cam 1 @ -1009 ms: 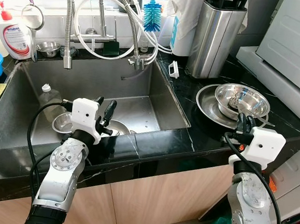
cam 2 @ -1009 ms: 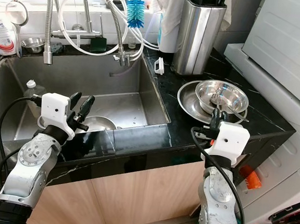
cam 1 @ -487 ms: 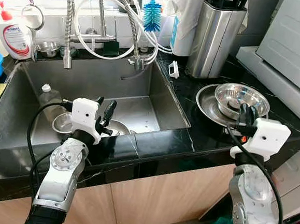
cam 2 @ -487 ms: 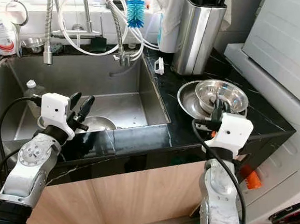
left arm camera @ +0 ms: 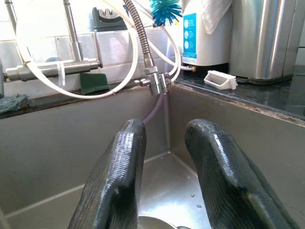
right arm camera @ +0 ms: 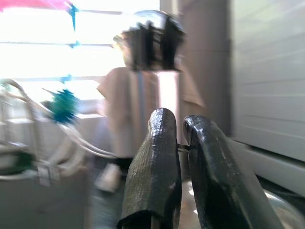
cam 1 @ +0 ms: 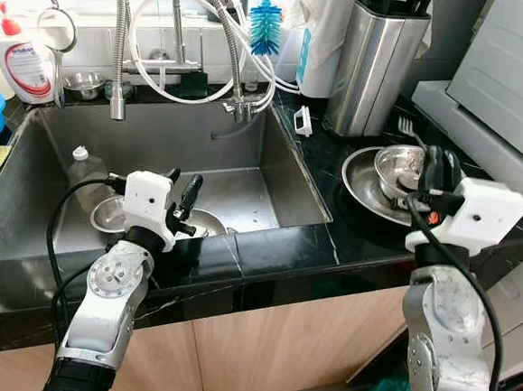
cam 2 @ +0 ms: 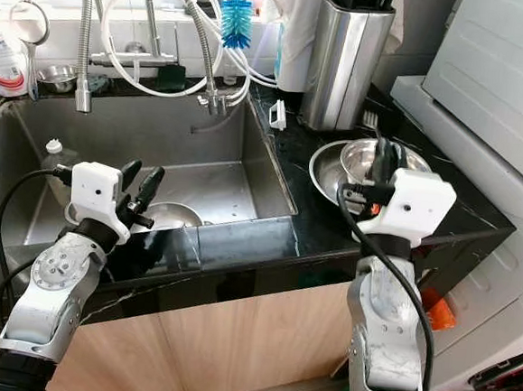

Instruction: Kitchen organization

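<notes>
I have the right claw (cam 1: pixel 436 164) raised over the steel bowl (cam 1: pixel 400 167) that sits in a steel plate (cam 1: pixel 360 181) near the right edge of the black marble worktop (cam 1: pixel 280 251); its fingers are nearly together with only a thin gap and hold a fork, though the wrist picture is blurred, so I may be misjudging that gap. The left claw (cam 1: pixel 182 196) hangs over the sink (cam 1: pixel 273 160) at its front edge, fingers apart and empty, just above another steel bowl (cam 1: pixel 203 222) lying in the basin beside a small plastic bottle (cam 1: pixel 82 171). I judge the tidying barely begun: dishes are in the sink and on the worktop, only a fork gripped. Along the back edge stand a knife block (cam 1: pixel 373 64), a blue bottle brush (cam 1: pixel 265 25), coiled tap hoses (cam 1: pixel 179 35) and a soap bottle (cam 1: pixel 24 64) by a bright window; a white appliance (cam 1: pixel 506 79) stands at the right.
</notes>
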Tool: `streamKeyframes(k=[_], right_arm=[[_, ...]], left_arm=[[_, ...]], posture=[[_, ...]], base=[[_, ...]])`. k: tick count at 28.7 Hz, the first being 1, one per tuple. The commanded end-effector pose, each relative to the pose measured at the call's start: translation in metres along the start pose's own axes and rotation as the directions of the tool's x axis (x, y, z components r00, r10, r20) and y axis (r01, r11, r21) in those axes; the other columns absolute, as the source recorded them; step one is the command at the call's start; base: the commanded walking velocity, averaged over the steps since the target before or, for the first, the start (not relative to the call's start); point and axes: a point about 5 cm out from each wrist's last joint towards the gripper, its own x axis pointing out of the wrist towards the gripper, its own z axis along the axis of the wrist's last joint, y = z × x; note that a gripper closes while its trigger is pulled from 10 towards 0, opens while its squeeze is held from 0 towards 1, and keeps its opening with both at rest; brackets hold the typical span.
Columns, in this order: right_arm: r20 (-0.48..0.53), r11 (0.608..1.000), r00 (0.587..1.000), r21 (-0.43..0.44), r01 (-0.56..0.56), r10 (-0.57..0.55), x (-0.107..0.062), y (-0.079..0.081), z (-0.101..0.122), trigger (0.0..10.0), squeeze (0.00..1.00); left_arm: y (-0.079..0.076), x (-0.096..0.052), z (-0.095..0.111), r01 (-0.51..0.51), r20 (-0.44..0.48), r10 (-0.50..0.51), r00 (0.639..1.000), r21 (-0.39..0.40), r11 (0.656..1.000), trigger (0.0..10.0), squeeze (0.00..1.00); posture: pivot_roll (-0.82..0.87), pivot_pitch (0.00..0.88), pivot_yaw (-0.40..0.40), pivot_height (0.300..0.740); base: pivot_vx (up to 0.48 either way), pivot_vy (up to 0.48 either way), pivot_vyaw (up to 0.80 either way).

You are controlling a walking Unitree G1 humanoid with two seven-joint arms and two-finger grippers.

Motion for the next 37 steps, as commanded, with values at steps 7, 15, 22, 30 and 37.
streamKeyframes(k=[7, 15, 22, 30, 37], right_arm=[[-0.031, 0.961, 0.990, 0.248, -0.123, 0.135, 0.000, 0.018, 0.003, 10.0, 0.00], [-0.117, 0.831, 0.934, 0.502, -0.239, 0.338, -0.024, 0.035, -0.019, 10.0, 0.00], [-0.204, 0.845, 0.918, 0.495, -0.202, 0.339, -0.029, 0.029, -0.036, 10.0, 0.00], [-0.333, 0.917, 0.877, 0.315, -0.244, 0.347, -0.014, 0.026, -0.051, 10.0, 0.00], [-0.258, 0.901, 0.879, 0.284, -0.328, 0.401, 0.015, 0.036, -0.032, 10.0, 0.00]], left_arm=[[0.001, 0.001, 0.005, -0.004, 0.021, 0.004, 1.000, 0.021, 1.000, 10.0, 0.00], [0.001, 0.000, 0.003, -0.005, 0.005, 0.005, 1.000, -0.026, 1.000, 10.0, 0.00], [0.000, -0.001, 0.003, -0.002, -0.002, 0.002, 1.000, -0.028, 1.000, 10.0, 0.00], [-0.005, 0.000, 0.004, 0.016, 0.000, -0.016, 1.000, -0.052, 0.999, 10.0, 0.00], [-0.004, 0.001, 0.004, 0.019, -0.002, -0.019, 1.000, -0.050, 0.999, 10.0, 0.00]], posture=[[0.05, 0.006, -0.024, 0.740], [0.05, 0.009, -0.025, 0.740], [0.05, 0.010, -0.025, 0.740], [0.05, 0.008, -0.022, 0.740], [0.05, 0.005, -0.020, 0.740]], base=[[0.000, 0.000, 0.00], [0.000, 0.000, 0.00], [0.000, 0.000, 0.00], [0.000, 0.000, 0.00], [0.000, 0.000, 0.00]])
